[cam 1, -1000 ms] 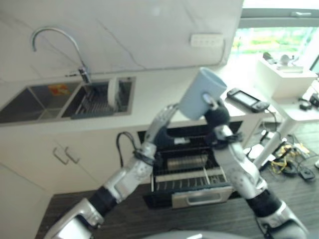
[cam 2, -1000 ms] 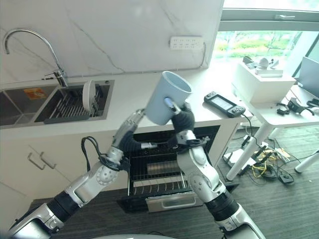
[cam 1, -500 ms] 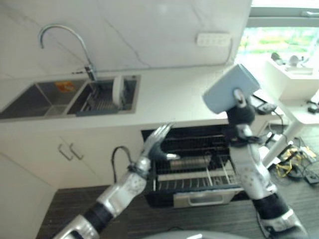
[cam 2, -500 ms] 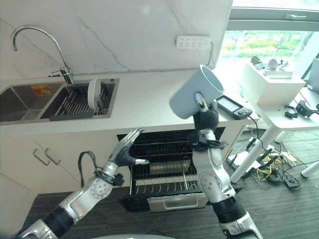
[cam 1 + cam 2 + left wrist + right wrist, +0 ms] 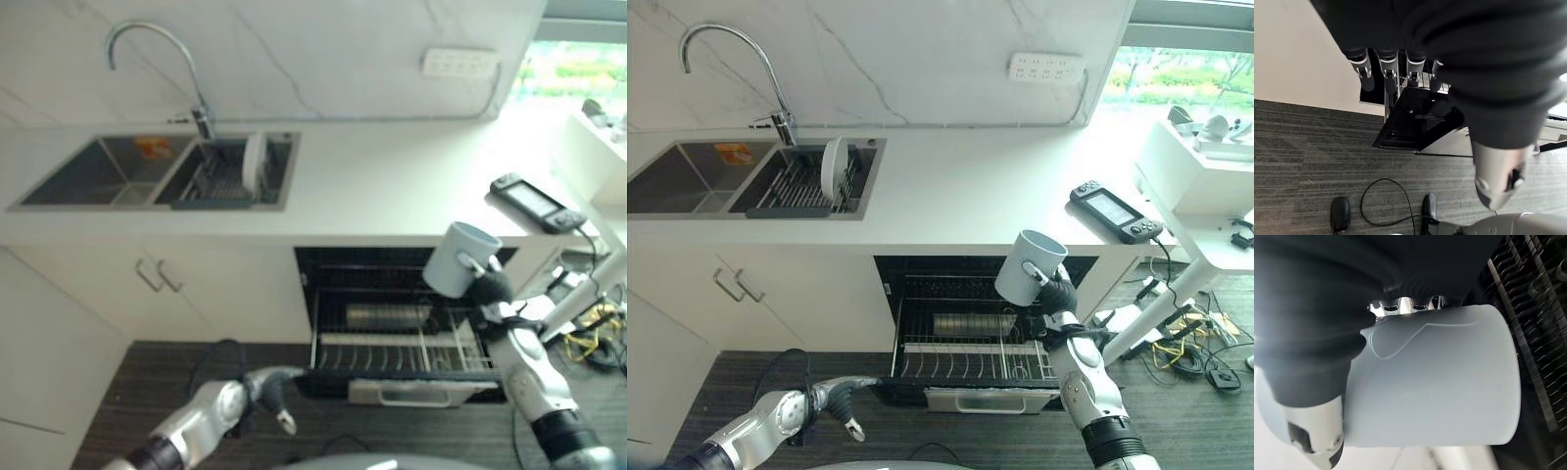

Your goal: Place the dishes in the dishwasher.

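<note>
Far left on the surface [image 5: 960,196], one white plate [image 5: 833,166] stands on edge in the sink rack [image 5: 789,191], so that dish is not yet loaded. My left hand [image 5: 844,403] hangs low over the floor, near the left corner of the dishwasher [image 5: 970,343], its fingers relaxed and straight, holding nothing. The lower rack [image 5: 970,362] is pulled out and looks nearly bare, apart from something metallic lying across its far part; I judge the job barely begun. To the right, my right hand [image 5: 1058,294] is curled round the pale blue mug [image 5: 1029,266], mouth up and tilted, above the rack's right side. There is open room straight down; the surface edge sits just behind the mug, and a controller [image 5: 1117,212] lies farther right.
</note>
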Controlling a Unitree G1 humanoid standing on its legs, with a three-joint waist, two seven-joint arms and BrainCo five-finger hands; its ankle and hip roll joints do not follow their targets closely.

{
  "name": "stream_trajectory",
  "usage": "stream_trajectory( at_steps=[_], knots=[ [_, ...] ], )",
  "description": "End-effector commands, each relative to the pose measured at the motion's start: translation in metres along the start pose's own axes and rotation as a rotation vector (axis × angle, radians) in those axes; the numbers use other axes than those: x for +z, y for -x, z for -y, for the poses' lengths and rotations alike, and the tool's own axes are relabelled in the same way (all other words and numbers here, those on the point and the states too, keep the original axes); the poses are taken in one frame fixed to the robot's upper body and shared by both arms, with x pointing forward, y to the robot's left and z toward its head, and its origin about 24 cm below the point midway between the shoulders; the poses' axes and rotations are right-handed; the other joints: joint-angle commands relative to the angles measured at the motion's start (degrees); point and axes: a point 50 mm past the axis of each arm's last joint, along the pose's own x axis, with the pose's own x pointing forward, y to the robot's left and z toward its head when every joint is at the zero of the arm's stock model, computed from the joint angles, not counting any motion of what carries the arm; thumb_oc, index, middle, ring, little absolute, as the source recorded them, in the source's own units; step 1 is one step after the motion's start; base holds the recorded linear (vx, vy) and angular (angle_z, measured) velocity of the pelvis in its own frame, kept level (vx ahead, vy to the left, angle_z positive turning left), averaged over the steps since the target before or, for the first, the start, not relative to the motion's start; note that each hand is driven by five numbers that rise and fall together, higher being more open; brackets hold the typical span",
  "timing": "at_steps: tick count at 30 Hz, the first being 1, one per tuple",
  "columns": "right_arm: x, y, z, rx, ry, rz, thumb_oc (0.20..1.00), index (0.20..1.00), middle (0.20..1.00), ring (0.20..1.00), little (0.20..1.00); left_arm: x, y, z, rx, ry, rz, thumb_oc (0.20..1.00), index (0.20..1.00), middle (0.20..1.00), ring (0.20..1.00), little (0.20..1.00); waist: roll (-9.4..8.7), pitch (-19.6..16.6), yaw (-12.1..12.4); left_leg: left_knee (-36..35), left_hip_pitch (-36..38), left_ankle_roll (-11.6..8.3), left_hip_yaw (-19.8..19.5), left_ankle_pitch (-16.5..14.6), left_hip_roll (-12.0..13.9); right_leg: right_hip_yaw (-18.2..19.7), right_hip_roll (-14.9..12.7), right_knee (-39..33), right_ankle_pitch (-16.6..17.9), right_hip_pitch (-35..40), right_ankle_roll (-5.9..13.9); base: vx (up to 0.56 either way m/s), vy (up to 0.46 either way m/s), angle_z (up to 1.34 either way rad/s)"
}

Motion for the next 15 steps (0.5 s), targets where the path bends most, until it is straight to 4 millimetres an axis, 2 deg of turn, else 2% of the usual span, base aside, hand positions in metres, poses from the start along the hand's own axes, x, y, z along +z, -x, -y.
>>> stream_trajectory(
  at_steps=[1,3,6,9,11,15],
  knots=[
    [0.037,-0.017,-0.016,0.080,0.074,0.158,0.200,0.200,0.200,0.200,0.200,-0.010,0.002,-0.014,-0.001,-0.107,-0.078,1.000,1.000,1.000,1.000,1.000,-0.07,1.1,0.9,1.8,2.3,-1.54,2.4,-1.4,4.7,0.9,-5.3,5.4,-1.4,0.1,4.49,0.00,0.000,0.00],
    [0.031,-0.018,-0.015,0.071,0.117,0.126,0.200,0.200,0.200,0.200,0.200,-0.011,0.002,-0.014,0.027,-0.138,-0.078,1.000,1.000,1.000,1.000,1.000,-0.13,1.3,1.1,1.9,2.2,-1.59,2.4,-1.4,4.6,0.8,-5.4,5.4,-1.4,0.1,4.54,0.02,-0.009,0.01],
    [0.030,-0.023,-0.015,0.039,0.276,0.146,0.200,0.200,0.200,0.200,0.200,-0.008,0.004,-0.022,0.074,-0.244,-0.067,1.000,1.000,1.000,1.000,1.000,-0.34,2.5,1.8,3.0,0.8,-1.68,2.1,-1.4,4.8,1.1,-5.5,6.2,-1.5,-0.7,4.52,-0.01,-0.010,0.00],
    [0.026,-0.024,-0.013,0.023,0.311,0.128,0.200,0.200,0.200,0.200,0.200,-0.011,0.007,-0.035,0.164,-0.285,-0.078,1.000,1.000,1.000,1.000,1.000,-0.72,4.0,2.5,4.3,-1.3,-1.70,1.5,-1.2,5.1,1.2,-5.7,7.1,-1.5,-1.8,4.50,-0.07,-0.068,0.13],
    [0.019,-0.021,-0.005,-0.008,0.327,0.104,0.200,0.200,0.200,0.200,0.200,-0.013,0.013,-0.045,0.239,-0.301,-0.074,1.000,1.000,1.000,1.000,1.000,-1.04,4.9,3.2,4.6,-2.5,-1.72,1.1,-0.9,5.4,0.8,-5.8,6.9,-1.2,-2.0,4.55,-0.07,-0.099,0.20],
    [0.013,-0.022,0.007,-0.067,0.365,0.066,0.200,0.200,0.200,0.200,0.200,-0.012,0.020,-0.054,0.264,-0.361,-0.057,1.000,1.000,1.000,1.000,1.000,-1.32,6.0,4.5,5.8,-4.4,-1.94,0.1,-0.6,5.6,0.1,-5.9,6.9,-1.0,-2.1,4.60,-0.02,-0.089,0.19]
  ],
)
